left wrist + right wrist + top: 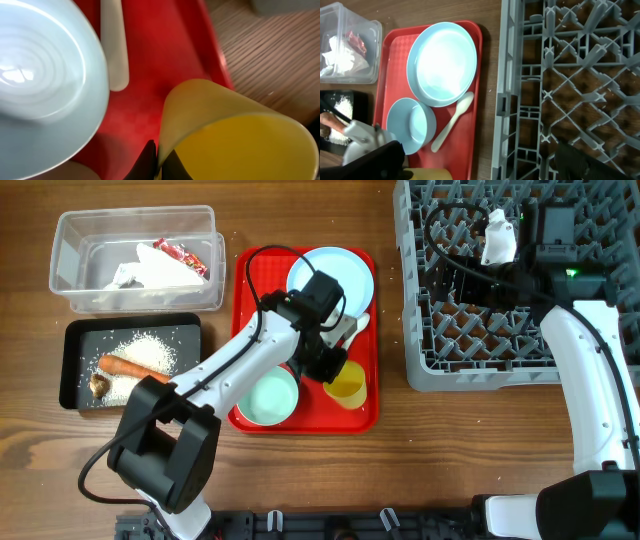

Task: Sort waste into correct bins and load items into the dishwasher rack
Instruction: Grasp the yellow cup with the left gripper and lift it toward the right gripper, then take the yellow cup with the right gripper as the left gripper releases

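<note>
**Q:** Overhead view: what is the state of the left pincer, and where is the yellow cup?

**A:** It is clamped on the cup's rim. The cup is at the lower right of the red tray. The rack lies to the cup's right, across a strip of bare table.

**Q:** Which arm is nearer the rack?

**A:** The right arm. The right pincer hangs over the rack with its jaws wide and nothing in them. The cup is in the left arm's grip.

**Q:** Left wrist view?

**A:** Black fingertips pinch the cup wall, one on each side. The spoon lies beyond, its long axis running away from the pincer.

**Q:** Right wrist view?

**A:** Only a sliver of the cup shows at the bottom edge. The rack fills the right side. Judgement: the transfer runs rightward, from tray to rack.
</note>
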You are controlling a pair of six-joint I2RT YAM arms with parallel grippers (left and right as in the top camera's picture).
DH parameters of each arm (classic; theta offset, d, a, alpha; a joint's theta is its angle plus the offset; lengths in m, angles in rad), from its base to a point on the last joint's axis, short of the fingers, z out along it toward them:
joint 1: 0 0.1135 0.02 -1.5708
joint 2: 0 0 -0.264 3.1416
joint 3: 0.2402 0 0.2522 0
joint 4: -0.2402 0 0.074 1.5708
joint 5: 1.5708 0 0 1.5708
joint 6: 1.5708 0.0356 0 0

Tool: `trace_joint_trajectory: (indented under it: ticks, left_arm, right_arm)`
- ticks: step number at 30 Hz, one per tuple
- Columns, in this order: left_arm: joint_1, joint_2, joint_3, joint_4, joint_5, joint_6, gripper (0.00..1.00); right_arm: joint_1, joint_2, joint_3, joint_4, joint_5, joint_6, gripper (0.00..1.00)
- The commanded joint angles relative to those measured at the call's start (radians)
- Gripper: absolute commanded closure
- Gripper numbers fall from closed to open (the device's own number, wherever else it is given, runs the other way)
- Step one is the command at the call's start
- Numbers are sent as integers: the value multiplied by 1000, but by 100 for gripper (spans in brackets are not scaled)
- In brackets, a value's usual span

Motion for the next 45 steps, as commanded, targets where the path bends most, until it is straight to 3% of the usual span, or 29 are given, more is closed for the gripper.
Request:
trace_joint_trajectory:
  ticks: [1,3,6,8,13,21,30,33,38,41,45]
  left_arm:
    - [73,-28,101,-18,138,-39,96]
    - [150,-48,133,-5,256,-39,96]
    - [296,-64,138,87,546,-38,96]
    - [393,-64,138,169,757,-39,96]
    - [514,-64,138,382,1126,-92,96]
    - [519,-64,138,475,1201,-141,96]
    - [519,-64,138,507,1255,-148,96]
    - [519,-64,138,507,1253,-148,96]
    - [519,-64,138,507,1238,-147,96]
    - [519,-64,138,507,1238,-148,96]
    - [519,-64,138,507,1238,-147,95]
  right_arm:
    - [5,15,8,-8,-12,7,0]
    - [5,15,8,-3,-114,-62,0]
    - [5,15,8,39,-330,-150,0]
    - [5,15,8,134,-534,-150,0]
    - [32,15,8,369,-811,-118,0]
    - [211,15,8,507,-748,-87,0]
    - [254,61,8,531,-701,-65,1]
    - [260,89,8,554,-736,-64,18]
    - [287,93,8,613,-755,-49,29]
    - [296,93,8,622,-755,-39,42]
    - [299,93,8,616,-755,-38,64]
